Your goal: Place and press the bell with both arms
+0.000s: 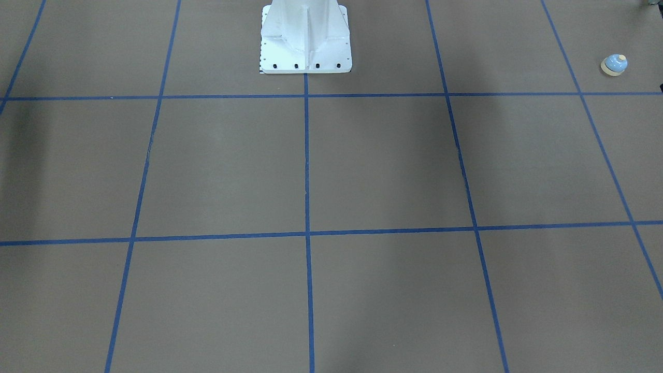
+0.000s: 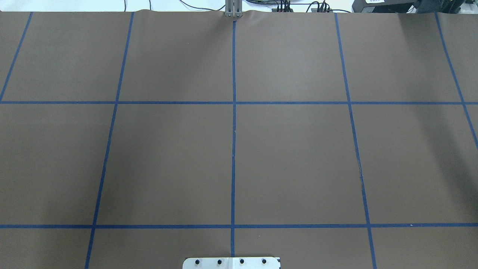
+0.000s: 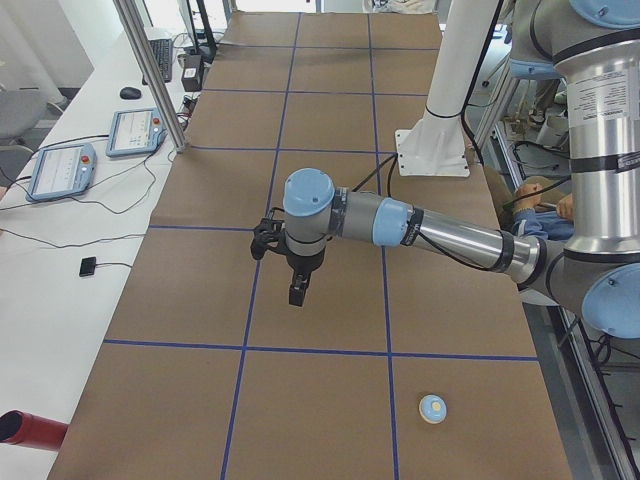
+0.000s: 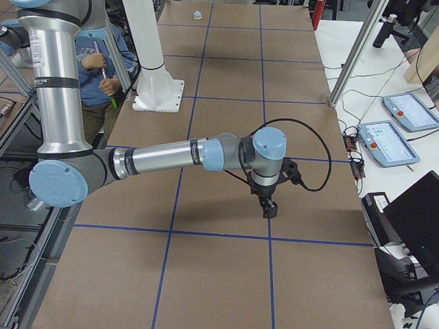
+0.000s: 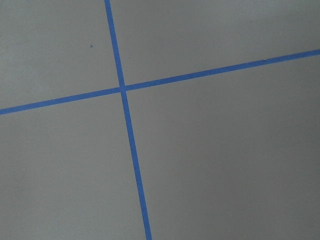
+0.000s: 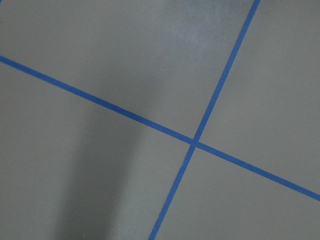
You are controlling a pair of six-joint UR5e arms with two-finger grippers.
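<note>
The bell (image 1: pixel 614 65) stands upright on the brown table near the robot's left end; it also shows in the exterior left view (image 3: pixel 432 408) and, far off, in the exterior right view (image 4: pixel 197 14). My left gripper (image 3: pixel 297 292) hangs above the table, pointing down, well away from the bell. My right gripper (image 4: pixel 269 211) hangs above the table at the opposite end. Both look empty, but I cannot tell whether either is open or shut. Neither gripper shows in the overhead, front or wrist views, the last of which hold only table and blue tape lines.
The white pedestal base (image 1: pixel 305 41) stands at the table's robot side. A side bench holds tablet pendants (image 3: pixel 60 170) and a metal post (image 3: pixel 150 70). A person in blue (image 4: pixel 103 62) stands behind the robot. A red object (image 3: pixel 25 428) lies at the bench's near end.
</note>
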